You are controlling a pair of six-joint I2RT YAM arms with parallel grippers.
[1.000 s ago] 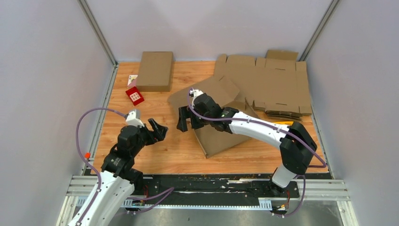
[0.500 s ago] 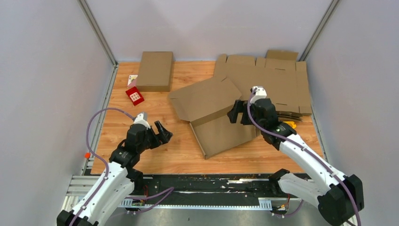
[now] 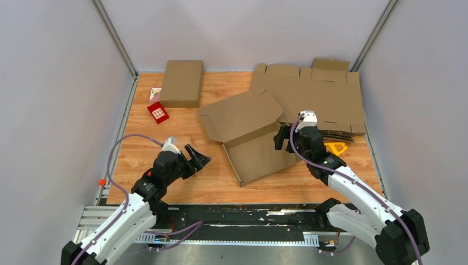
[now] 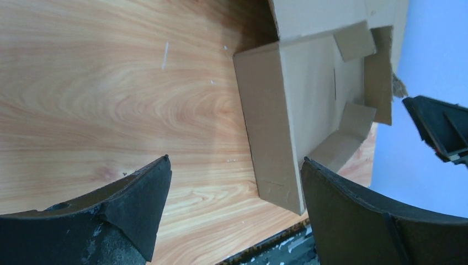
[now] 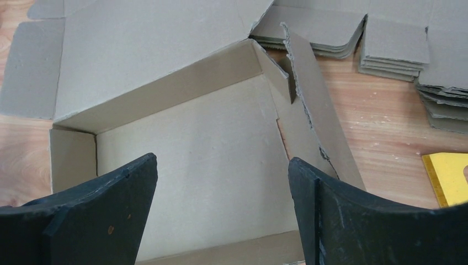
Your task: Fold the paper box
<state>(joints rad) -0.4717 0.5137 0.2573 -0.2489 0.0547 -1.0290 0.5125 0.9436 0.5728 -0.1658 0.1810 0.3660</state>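
**Right arm drew back off the box, both claws empty**

A second earlier the right arm lay stretched across the paper box (image 3: 251,135), with its claw out past the box's left edge. It had since swung back, and the right gripper (image 3: 282,138) hung at the box's right side, jaws apart and holding nothing. The left gripper (image 3: 198,157) had crept a little nearer the box's near-left corner. It too stood wide open and was clear of the cardboard.

The box sat mid-table, partly formed and unmoved over the last half second. Its base was down and its far and left walls were raised. The lid panel (image 5: 149,49) lay spread open on the far-left side. The right side flap (image 5: 314,105) leaned outward rather than standing upright. By my reading, the work on the left was finished or given up, and this loose right flap was probably next.

The pile of blanks (image 3: 325,96) lay just beyond the box on the far right, its edge very close to that flap. This left the right claw little room to work. A yellow piece (image 5: 447,176) lay on the table (image 3: 165,143) near the right arm. A finished folded box (image 3: 182,83) and a red card (image 3: 158,112) sat far left, well out of the way.
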